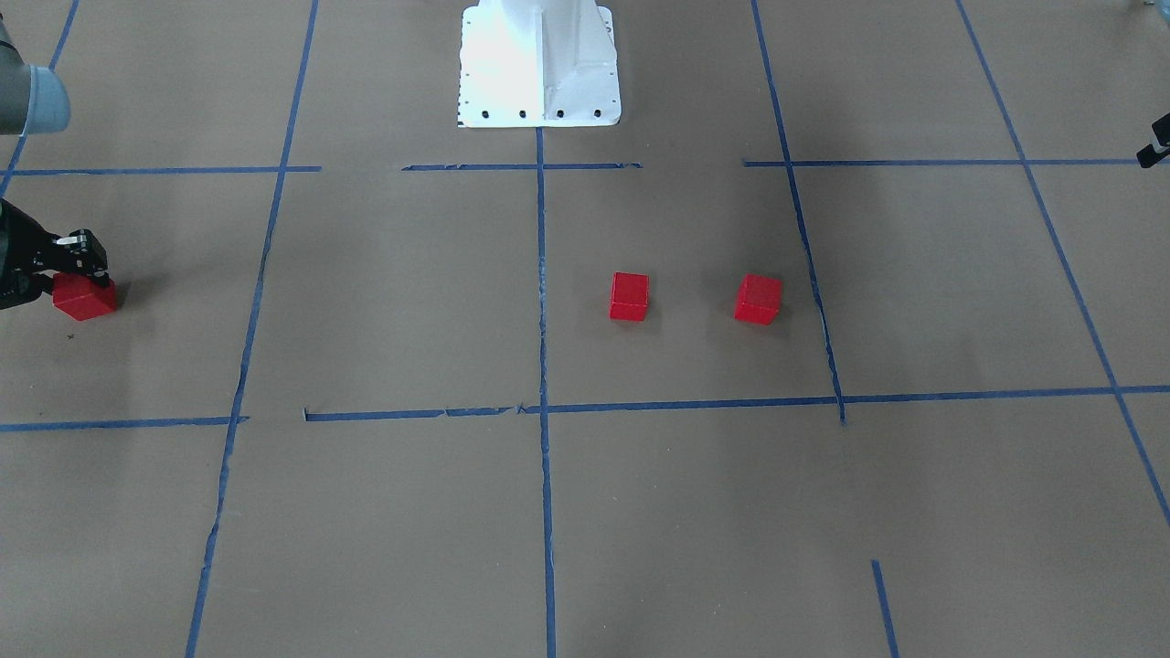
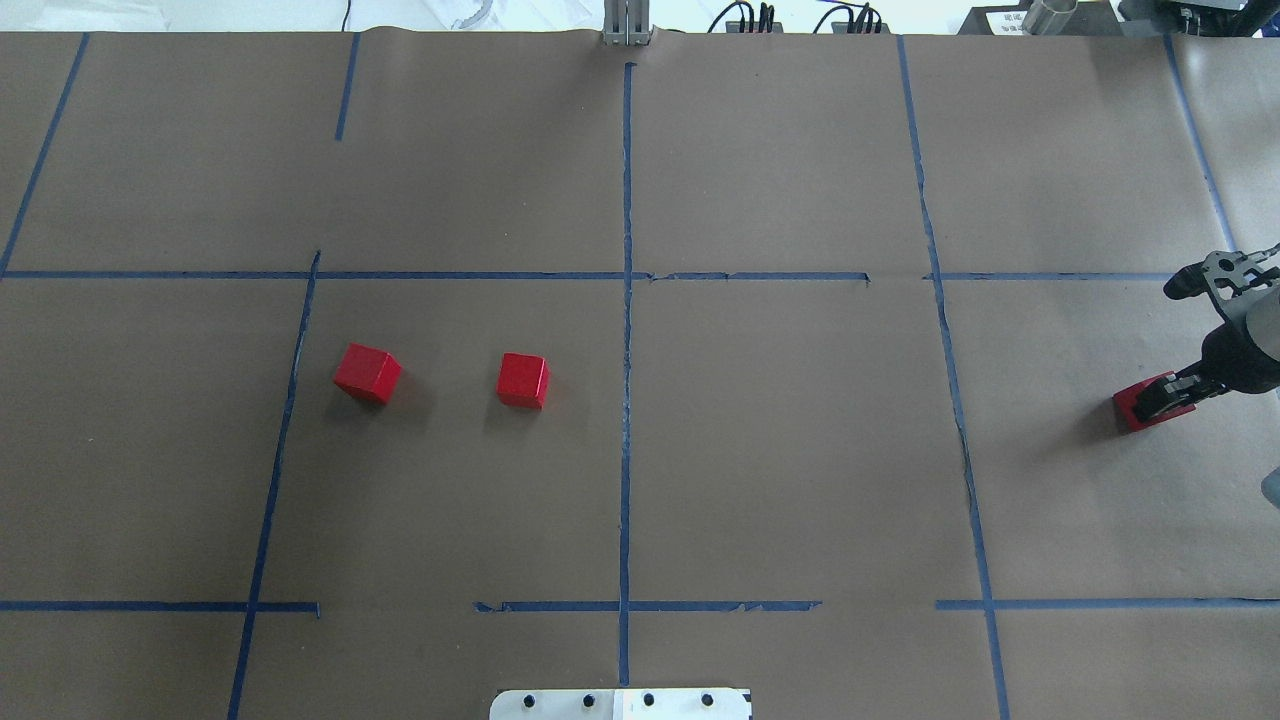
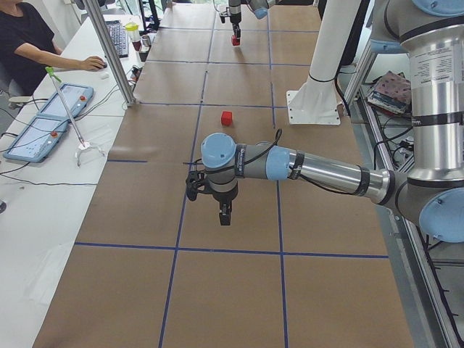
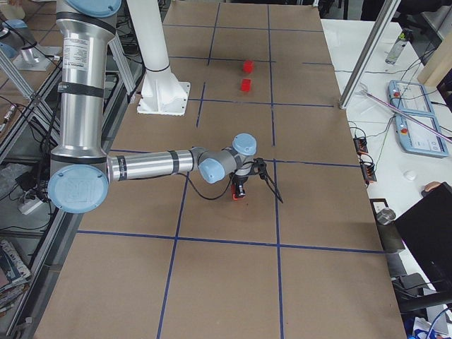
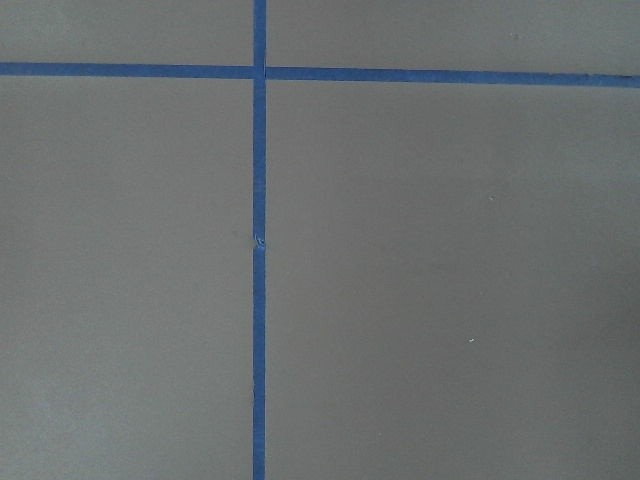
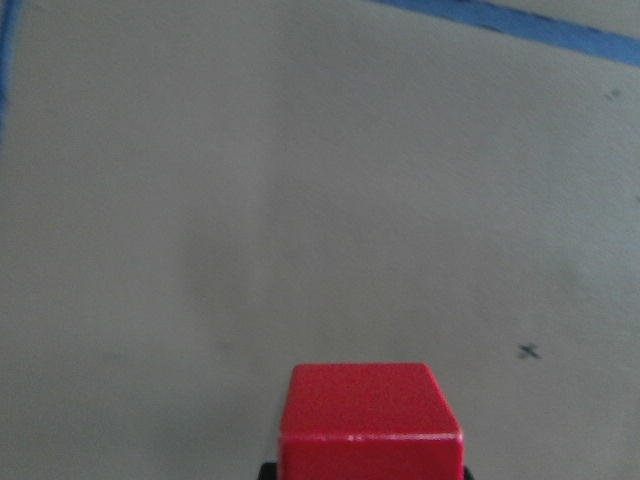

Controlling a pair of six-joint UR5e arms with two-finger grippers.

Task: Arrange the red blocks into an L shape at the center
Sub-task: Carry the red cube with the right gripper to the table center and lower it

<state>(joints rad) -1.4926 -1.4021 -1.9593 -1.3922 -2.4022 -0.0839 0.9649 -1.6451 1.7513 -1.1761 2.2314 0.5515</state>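
- R arm's in play: the right gripper (image 1: 84,272), a black two-finger tool, is down at table level on the far-right red cube (image 1: 84,297), a small bright red matte block. Fingers are drawn in to cube width w/ the cube clamped between them. The cube's base looks to be on the brown paper table cover (image 1: 402,512).
- That cube's way out on the robot's right, past the right-hand blue tape line (image 2: 953,400). It's well apart from the centre patch (image 2: 780,440), the paper area crossed by the vertical blue tape line (image 2: 625,450).
- R wrist cam: same cube at bottom middle, paper beyond.
- The other two small bright red matte cubes are both on the robot's left of the vertical line. The inner red cube (image 2: 523,380) is near that line. The outer red cube (image 2: 367,372) is further left, turned slightly askew. They're apart, not touching.
- The left gripper (image 3: 225,215) hangs above the paper, pointing down. Open or closed? Can't tell from the side view.
- L wrist cam: just paper & a blue tape crossing (image 5: 259,71).
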